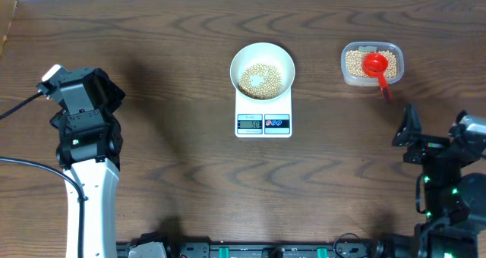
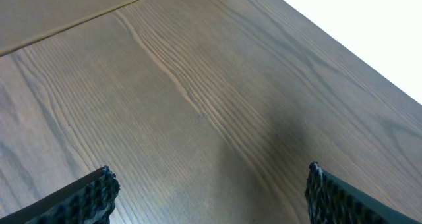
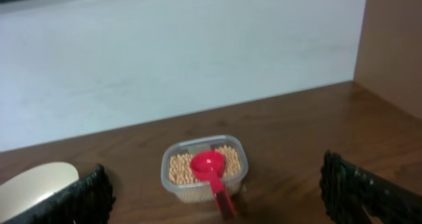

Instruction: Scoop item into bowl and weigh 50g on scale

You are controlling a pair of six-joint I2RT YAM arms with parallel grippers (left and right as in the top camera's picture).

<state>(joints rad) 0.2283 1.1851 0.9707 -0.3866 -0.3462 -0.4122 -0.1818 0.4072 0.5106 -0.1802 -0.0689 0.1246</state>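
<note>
The white bowl stands on the white scale at the table's middle and holds a heap of tan beans. The scale's grey display faces the front edge. A clear tub at the right holds more beans and a red scoop lying in it, handle over the rim; it also shows in the right wrist view. My left gripper is open and empty over bare wood at the far left. My right gripper is open and empty, in front of the tub.
The bowl's rim shows at the lower left of the right wrist view. A white wall runs behind the table's back edge. Cables trail from the left arm at the table's left side.
</note>
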